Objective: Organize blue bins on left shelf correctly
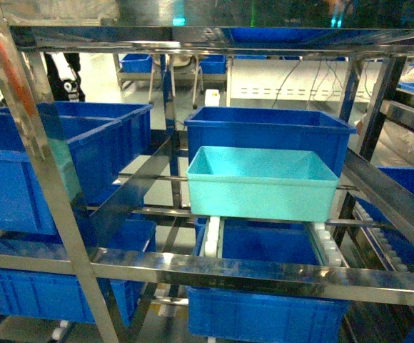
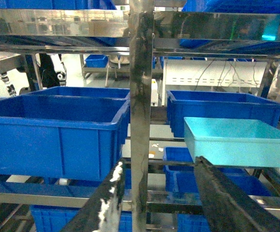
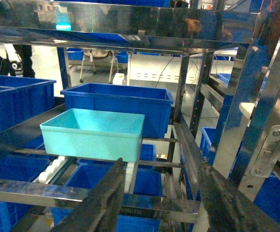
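From my remote station I look through the left shelf (image 1: 264, 275), a rack of shiny steel uprights and rails that fills all three views, with white roller tracks (image 1: 212, 239) carrying its middle level. Royal-blue totes (image 1: 50, 168) sit on several tiers: a large pair at left on the middle level, one (image 1: 268, 128) at the back of the centre bay, and others (image 1: 264, 314) on the level below. On the centre bay's rollers sits the turquoise bin (image 1: 260, 187), upright and empty, right in front of the blue tote behind it; whether the two touch I cannot tell. It rests back from the front of the track, with a steel rail crossing just below it. In the left wrist view my left tool (image 2: 166, 203) shows two dark fingers (image 2: 227, 203) spread wide, holding nothing, short of the shelf's front upright. In the right wrist view my right tool (image 3: 161, 203) likewise stands wide apart and empty, its fingers (image 3: 104, 203) framing the front rail, with the turquoise bin beyond and to the left.
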You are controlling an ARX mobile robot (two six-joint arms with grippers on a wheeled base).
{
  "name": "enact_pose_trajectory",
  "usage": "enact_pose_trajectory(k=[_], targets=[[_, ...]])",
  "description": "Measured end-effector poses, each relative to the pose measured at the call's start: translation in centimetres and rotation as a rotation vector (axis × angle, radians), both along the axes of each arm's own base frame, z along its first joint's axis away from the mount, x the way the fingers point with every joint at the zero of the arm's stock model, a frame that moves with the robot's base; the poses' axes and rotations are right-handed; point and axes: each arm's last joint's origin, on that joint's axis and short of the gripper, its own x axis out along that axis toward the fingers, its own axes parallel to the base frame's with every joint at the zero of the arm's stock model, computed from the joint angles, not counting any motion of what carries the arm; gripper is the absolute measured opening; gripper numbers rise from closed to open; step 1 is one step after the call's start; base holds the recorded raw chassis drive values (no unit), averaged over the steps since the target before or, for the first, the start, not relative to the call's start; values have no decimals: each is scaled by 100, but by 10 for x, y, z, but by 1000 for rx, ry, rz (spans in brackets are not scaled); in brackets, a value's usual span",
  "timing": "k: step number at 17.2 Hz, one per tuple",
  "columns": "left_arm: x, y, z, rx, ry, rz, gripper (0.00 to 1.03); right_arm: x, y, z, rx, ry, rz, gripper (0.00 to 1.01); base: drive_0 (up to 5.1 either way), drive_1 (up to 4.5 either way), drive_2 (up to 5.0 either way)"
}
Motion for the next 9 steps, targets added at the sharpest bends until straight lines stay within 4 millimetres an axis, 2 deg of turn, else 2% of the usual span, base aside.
enact_pose_trajectory(k=[5,6,9], targets=[[0,0,0,0,0,0,90,0,0,0,0,0,0,94,0,0,0],[0,0,0,0,0,0,99,0,0,0,1,0,0,100,0,0,0],[0,0,0,1,0,0,98,0,0,0,1,0,0,98,0,0,0]])
